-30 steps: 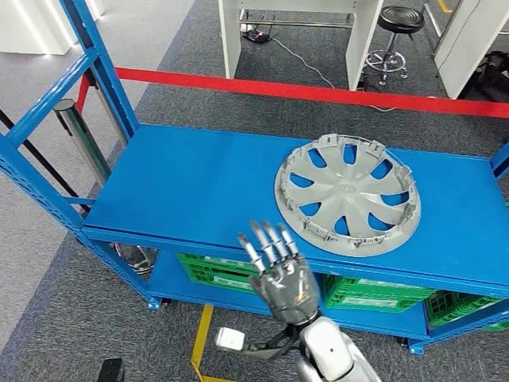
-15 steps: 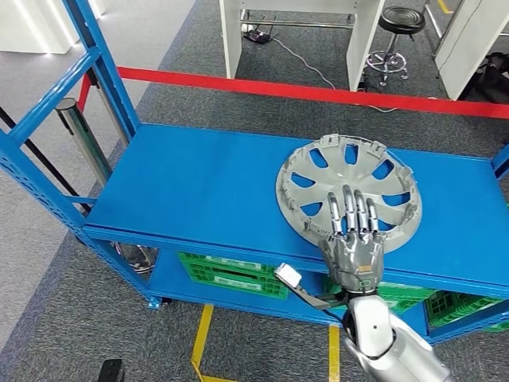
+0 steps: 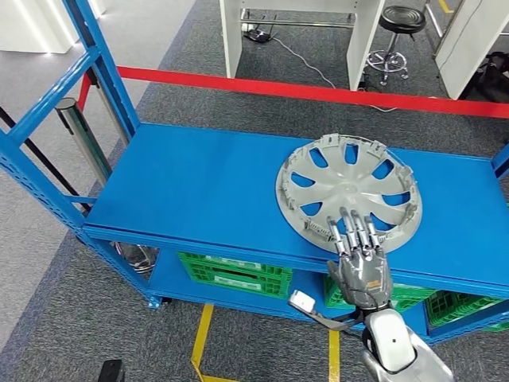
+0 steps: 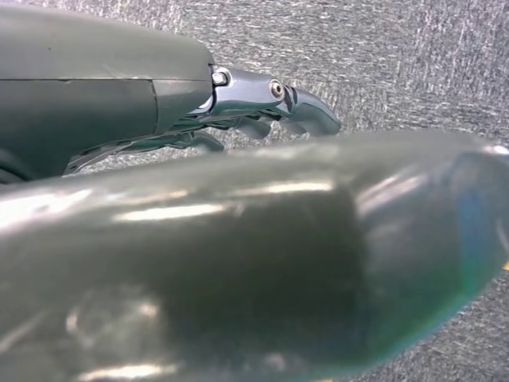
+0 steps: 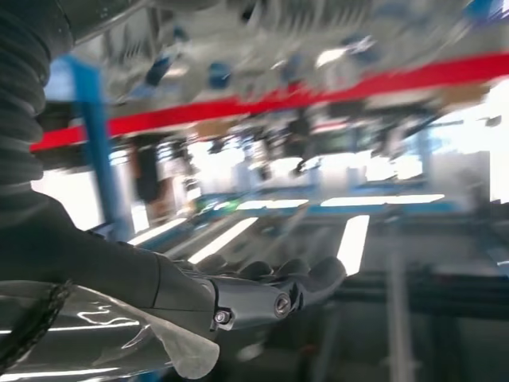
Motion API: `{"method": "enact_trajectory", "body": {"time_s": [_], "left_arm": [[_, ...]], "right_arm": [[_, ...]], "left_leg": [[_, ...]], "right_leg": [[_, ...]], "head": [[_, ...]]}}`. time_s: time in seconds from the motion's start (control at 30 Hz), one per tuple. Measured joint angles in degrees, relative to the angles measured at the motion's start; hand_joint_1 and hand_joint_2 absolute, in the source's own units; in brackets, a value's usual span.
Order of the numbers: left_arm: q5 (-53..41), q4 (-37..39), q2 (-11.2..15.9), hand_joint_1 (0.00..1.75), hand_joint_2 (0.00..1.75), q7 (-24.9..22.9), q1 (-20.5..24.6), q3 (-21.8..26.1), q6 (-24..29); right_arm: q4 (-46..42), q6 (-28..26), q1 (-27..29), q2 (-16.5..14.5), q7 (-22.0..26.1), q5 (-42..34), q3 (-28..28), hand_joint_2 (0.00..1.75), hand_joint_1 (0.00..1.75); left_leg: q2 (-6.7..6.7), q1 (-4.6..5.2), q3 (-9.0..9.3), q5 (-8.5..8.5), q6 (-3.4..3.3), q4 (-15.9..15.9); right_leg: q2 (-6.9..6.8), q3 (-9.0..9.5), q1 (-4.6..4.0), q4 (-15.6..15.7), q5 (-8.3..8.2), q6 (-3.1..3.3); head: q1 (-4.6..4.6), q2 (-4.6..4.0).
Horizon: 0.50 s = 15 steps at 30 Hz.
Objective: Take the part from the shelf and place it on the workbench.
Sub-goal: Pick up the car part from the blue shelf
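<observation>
I see my right hand (image 3: 361, 267), fingers spread and holding nothing, at the near rim of the hubcap (image 3: 348, 191) lying flat on the blue shelf (image 3: 198, 187).

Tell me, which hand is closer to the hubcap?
The right. The right hand has its fingers over the near rim of the hubcap on the shelf. The left hand hangs over carpet, away from it.
</observation>
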State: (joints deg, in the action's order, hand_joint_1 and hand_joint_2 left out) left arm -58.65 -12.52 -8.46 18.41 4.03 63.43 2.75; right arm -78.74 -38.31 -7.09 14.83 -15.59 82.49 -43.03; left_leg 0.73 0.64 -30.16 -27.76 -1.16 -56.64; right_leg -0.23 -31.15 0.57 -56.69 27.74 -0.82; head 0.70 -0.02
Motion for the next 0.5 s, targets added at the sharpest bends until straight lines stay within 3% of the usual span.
{"method": "enact_trajectory", "body": {"time_s": [0.07,0.17,0.33,0.5], "left_arm": [[-0.14,-0.01,0.01,0.0,0.0,0.03,0.01,0.03,-0.28],[-0.35,-0.02,0.01,0.0,0.0,0.1,0.02,0.04,-0.65],[-0.64,-0.02,0.25,0.0,0.0,0.1,-0.01,0.1,-1.2],[-0.67,-0.02,0.51,0.0,0.0,0.1,-0.02,0.18,-1.43]], "right_arm": [[1.44,0.28,1.21,-2.2,9.51,-8.75,4.43,1.75,0.0],[3.97,1.82,1.54,-4.84,17.03,-19.45,9.12,1.75,0.0],[6.82,8.28,1.54,-7.48,24.38,-33.32,13.81,1.75,0.0],[7.91,9.91,1.53,-8.75,25.75,-35.8,15.7,1.75,0.0]], "left_leg": [[0.02,0.0,-0.02,0.0,0.0,0.0],[0.02,0.0,-0.02,0.01,0.0,0.0],[0.02,0.01,-0.03,0.02,0.0,0.0],[0.02,0.01,-0.03,0.02,-0.01,-0.01]], "right_leg": [[0.05,-0.04,0.0,0.0,0.0,0.0],[0.02,-0.05,0.01,0.0,0.0,0.0],[0.03,-0.04,0.02,0.0,-0.01,-0.01],[0.02,-0.04,0.03,0.0,-0.01,0.0]], "head": [[0.02,0.0],[0.01,0.0],[0.01,0.0],[0.01,0.0]]}}
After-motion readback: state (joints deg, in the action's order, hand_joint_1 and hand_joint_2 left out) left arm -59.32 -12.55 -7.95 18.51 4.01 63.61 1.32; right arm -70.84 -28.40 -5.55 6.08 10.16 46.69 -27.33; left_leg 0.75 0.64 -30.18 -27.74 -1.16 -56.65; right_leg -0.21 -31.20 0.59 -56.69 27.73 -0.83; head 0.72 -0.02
